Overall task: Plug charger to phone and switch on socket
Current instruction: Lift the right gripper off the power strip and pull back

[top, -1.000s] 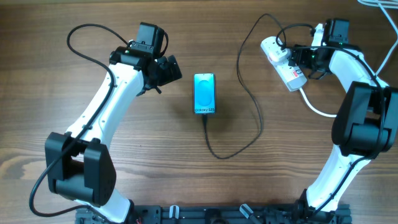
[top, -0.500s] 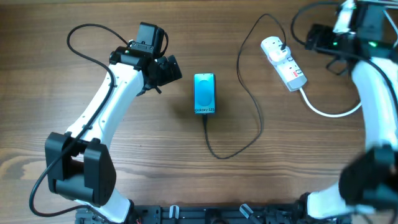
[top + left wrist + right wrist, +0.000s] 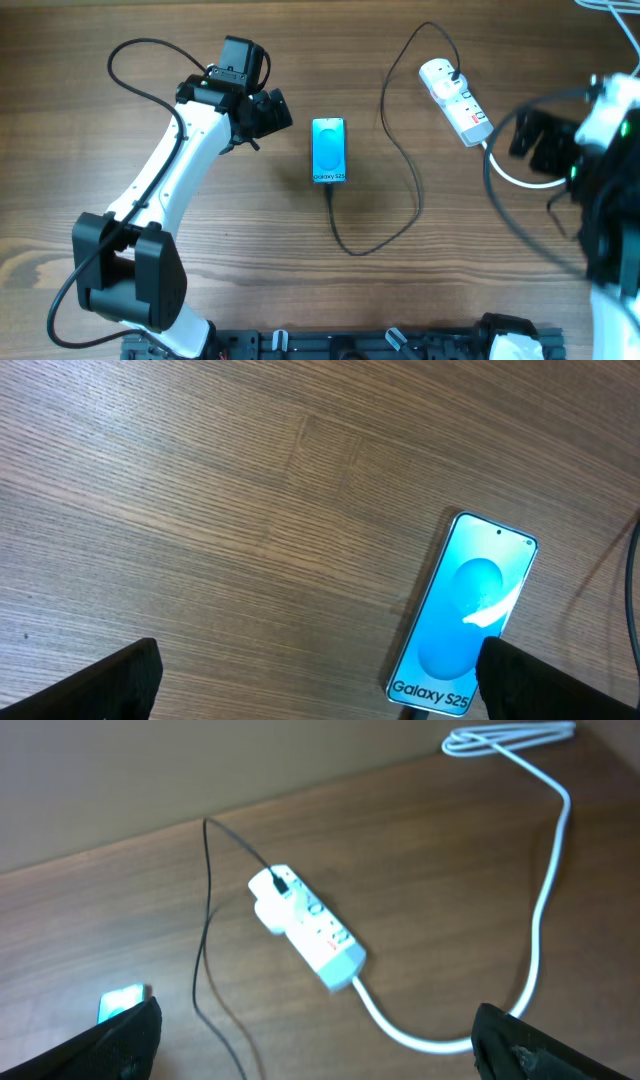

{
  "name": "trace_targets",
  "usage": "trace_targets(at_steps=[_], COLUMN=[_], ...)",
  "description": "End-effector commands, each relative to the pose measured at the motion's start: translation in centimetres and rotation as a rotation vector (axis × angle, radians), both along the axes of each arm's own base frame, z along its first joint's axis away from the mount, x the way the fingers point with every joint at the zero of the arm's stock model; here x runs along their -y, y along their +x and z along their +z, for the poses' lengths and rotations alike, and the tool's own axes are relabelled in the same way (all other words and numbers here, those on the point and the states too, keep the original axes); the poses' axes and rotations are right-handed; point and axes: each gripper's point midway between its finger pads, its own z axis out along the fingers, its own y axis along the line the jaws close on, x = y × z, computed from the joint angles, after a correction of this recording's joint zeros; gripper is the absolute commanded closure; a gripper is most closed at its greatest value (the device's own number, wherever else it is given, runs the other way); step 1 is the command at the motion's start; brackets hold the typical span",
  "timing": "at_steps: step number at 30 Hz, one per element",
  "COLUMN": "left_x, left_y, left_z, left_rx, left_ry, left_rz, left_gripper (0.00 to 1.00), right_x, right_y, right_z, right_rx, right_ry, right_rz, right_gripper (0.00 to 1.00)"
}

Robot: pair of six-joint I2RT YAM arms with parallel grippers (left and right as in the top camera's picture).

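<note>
The cable (image 3: 405, 170) meets the labelled end of the phone (image 3: 329, 150) in the middle of the surface (image 3: 300, 285), so with the left hand (image 3: 268, 115) wide and empty nearby, the right hand (image 3: 537, 143), also wide and empty near the socket (image 3: 456, 101) at far right, should probably press the red switch (image 3: 318, 932) squarely without shoving the strip.

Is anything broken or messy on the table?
Nothing stands out. The phone lies flat and whole, the black charger curves loosely from the phone's end up to the socket, and the socket looks undamaged.
</note>
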Motion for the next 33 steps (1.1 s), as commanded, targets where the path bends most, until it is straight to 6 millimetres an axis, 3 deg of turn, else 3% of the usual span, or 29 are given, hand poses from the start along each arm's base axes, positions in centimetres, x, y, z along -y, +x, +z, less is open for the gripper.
trace_targets(at_steps=[1, 7, 18, 22, 27, 33], left_x=[-0.5, -0.5, -0.5, -0.5, -0.5, -0.5], left_y=[0.0, 0.0, 0.0, 0.0, 0.0, 0.0], left_z=[0.0, 0.0, 0.0, 0.0, 0.0, 0.0], left_rx=[0.002, 0.002, 0.002, 0.002, 0.002, 0.002], left_ry=[0.011, 0.011, 0.011, 0.011, 0.011, 0.011], left_rz=[0.016, 0.016, 0.016, 0.016, 0.016, 0.016], left_gripper=[0.0, 0.0, 0.0, 0.0, 0.0, 0.0], right_x=[-0.5, -0.9, -0.6, 0.0, 0.3, 1.9], right_y=[-2.5, -4.8, -2.9, -1.8, -0.2, 1.5], right_z=[0.1, -1.2, -4.1, -6.4, -10.3, -15.3], right_rx=[0.047, -0.02, -0.142, -0.232, -0.379, -0.536], right_ry=[0.049, 0.06, 0.077, 0.07, 0.088, 0.047], right_rz=[-0.038, -0.041, -0.044, -0.059, -0.062, -0.114], right_gripper=[0.0, 0.0, 0.0, 0.0, 0.0, 0.0])
